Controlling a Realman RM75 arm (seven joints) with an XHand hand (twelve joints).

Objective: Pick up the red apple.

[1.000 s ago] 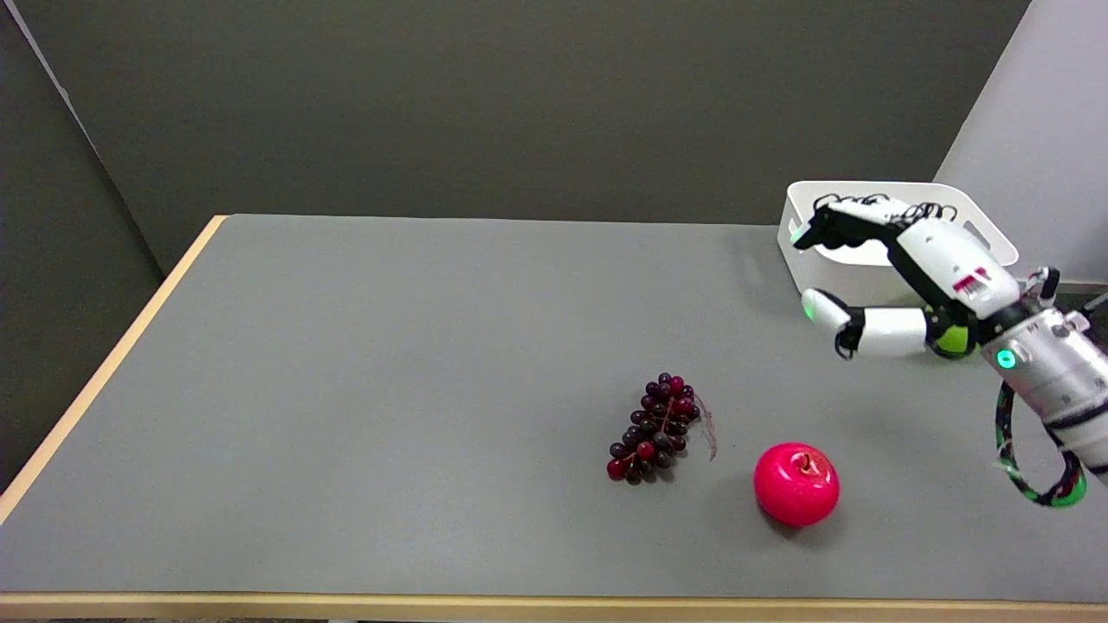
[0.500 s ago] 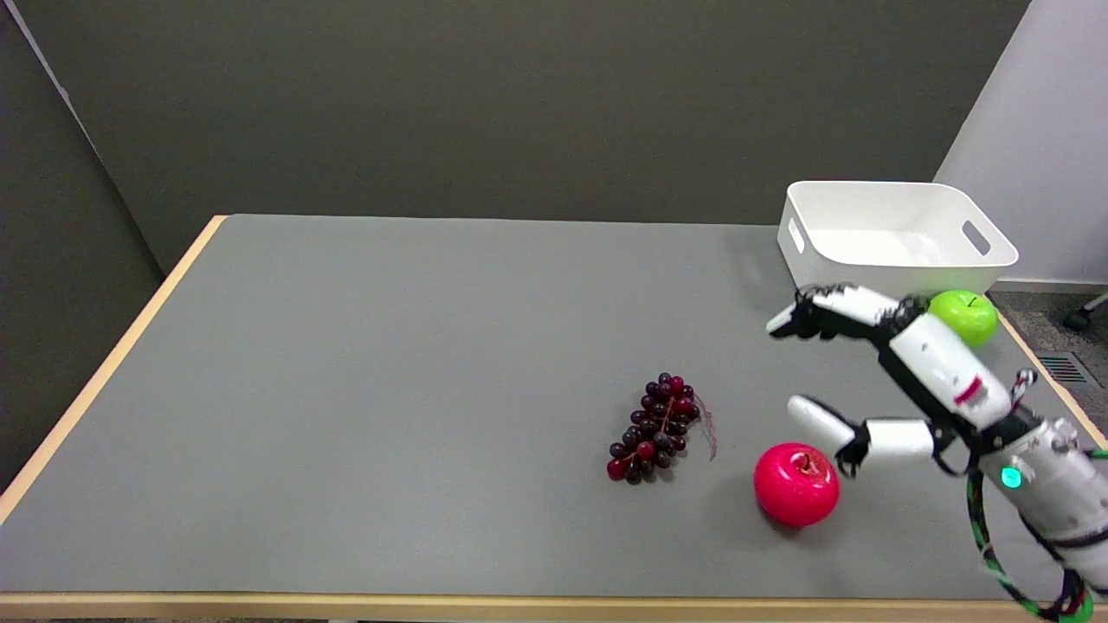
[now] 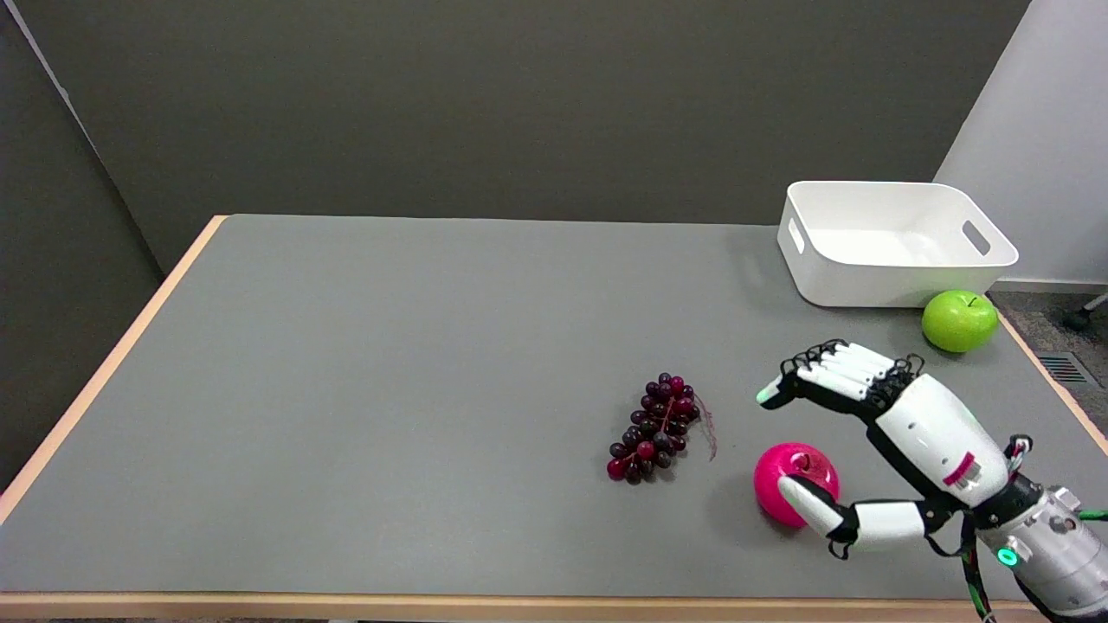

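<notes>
The red apple (image 3: pixel 786 476) sits on the grey table (image 3: pixel 389 389) near the front right, stem side up. My right hand (image 3: pixel 874 441) reaches in from the lower right and hovers around the apple with its fingers spread. The thumb lies in front of the apple's near side and hides part of it. The other fingers (image 3: pixel 831 374) stretch out above and behind the apple. Whether any finger touches the apple I cannot tell. Nothing is held in the hand.
A bunch of dark red grapes (image 3: pixel 658 428) lies just left of the apple. A green apple (image 3: pixel 958 320) rests at the right edge, in front of a white bin (image 3: pixel 892 242) at the back right. The table's wooden front edge (image 3: pixel 433 604) runs close below the apple.
My right hand has come down and toward me from in front of the white bin to the red apple. Its thumb now lies across the apple's near side. The green apple is uncovered.
</notes>
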